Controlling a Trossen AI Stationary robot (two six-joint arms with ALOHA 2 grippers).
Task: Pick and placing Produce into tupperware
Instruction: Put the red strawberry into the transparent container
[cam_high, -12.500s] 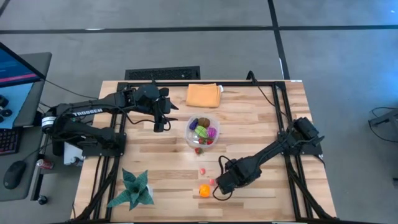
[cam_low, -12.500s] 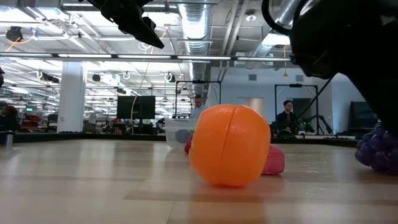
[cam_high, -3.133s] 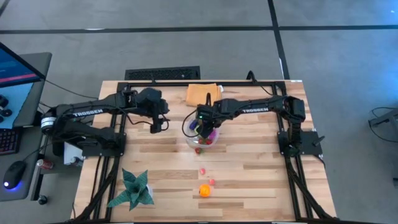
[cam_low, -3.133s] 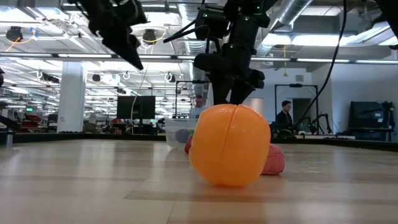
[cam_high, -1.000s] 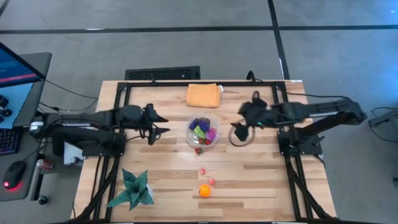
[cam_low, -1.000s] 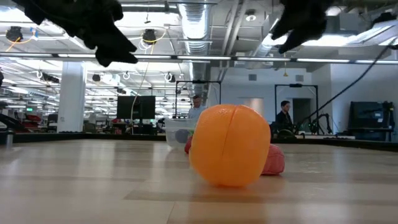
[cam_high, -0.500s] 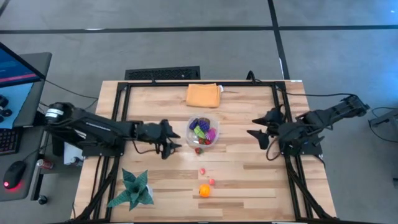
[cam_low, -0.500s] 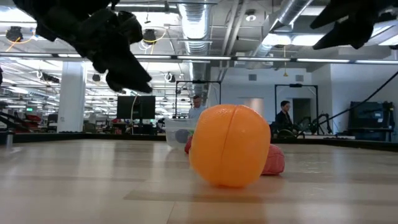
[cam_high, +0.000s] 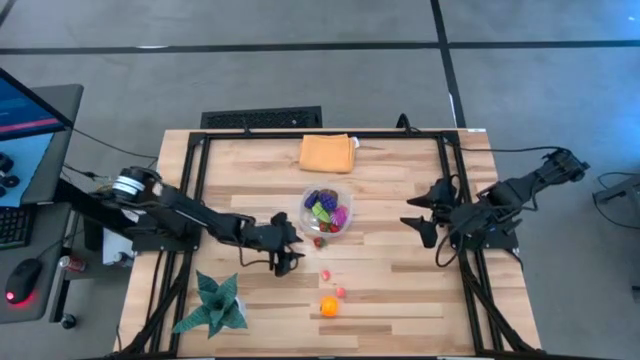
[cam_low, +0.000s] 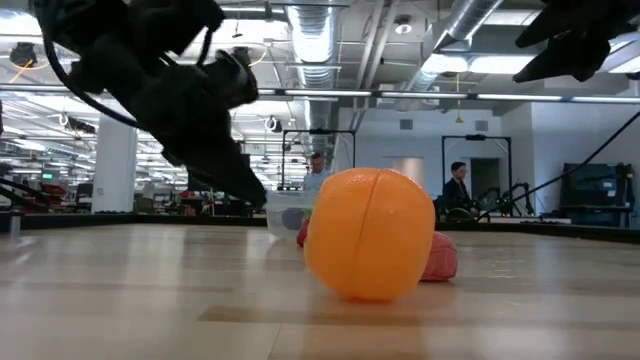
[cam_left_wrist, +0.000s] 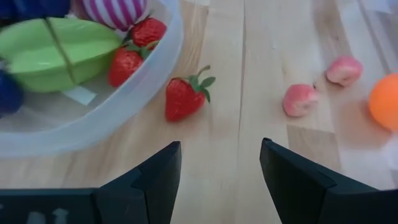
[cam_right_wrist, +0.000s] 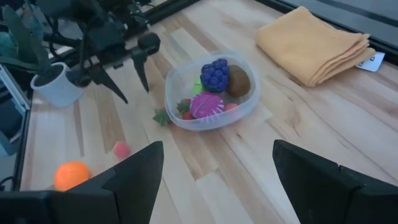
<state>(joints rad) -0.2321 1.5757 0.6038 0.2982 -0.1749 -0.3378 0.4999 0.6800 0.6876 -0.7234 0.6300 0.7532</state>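
The clear tupperware sits mid-table and holds purple, green, magenta, brown and red produce. Loose on the wood lie a red strawberry just beside its near wall, two pink pieces and an orange fruit nearer the front edge. My left gripper hovers low, open, at the near left of the tupperware; the strawberry lies a little ahead of its fingers. My right gripper stands open and empty over the table's right side, well away from the tupperware.
A folded orange cloth lies at the far edge behind the tupperware. A green spiky plant in a white pot stands at the near left corner. Black frame rails run along both sides of the table. People stand in the room beyond.
My left gripper has swung toward the table's near edge and rightward, sinking low and tipping downward, and now points at the strawberry beside the tupperware. My right gripper has drawn back toward the table's right edge, away from the tupperware. A purple berry cluster has moved into the tupperware.
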